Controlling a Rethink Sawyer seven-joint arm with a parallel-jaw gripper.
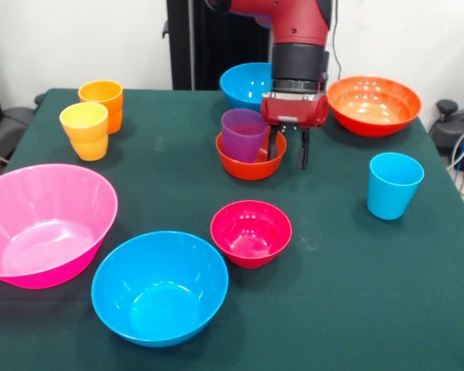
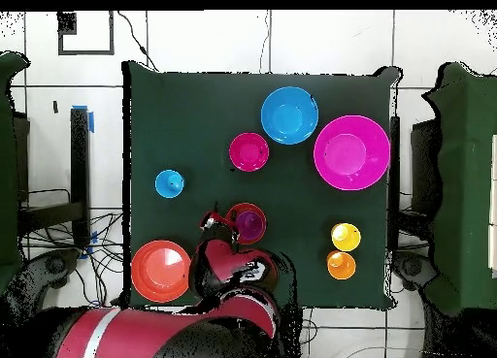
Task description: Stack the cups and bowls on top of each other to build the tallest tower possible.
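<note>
The purple cup (image 1: 243,133) stands upright inside the small orange-red bowl (image 1: 246,169) at mid table; the pair also shows in the overhead view, cup (image 2: 250,221) in bowl (image 2: 248,242). My gripper (image 1: 288,151) is open and hangs at the bowl's right rim, one finger (image 1: 272,144) over the bowl's inside and the other (image 1: 303,154) outside it. It holds nothing. The small magenta bowl (image 1: 251,233) sits alone in front of them. The light blue cup (image 1: 394,185) stands to the right.
A blue bowl (image 1: 160,287) and the large pink bowl (image 1: 42,224) sit at front left. A yellow-orange cup (image 1: 85,130) and an orange cup (image 1: 102,99) stand at far left. A second blue bowl (image 1: 244,83) and the wide orange-red bowl (image 1: 373,104) sit at the back.
</note>
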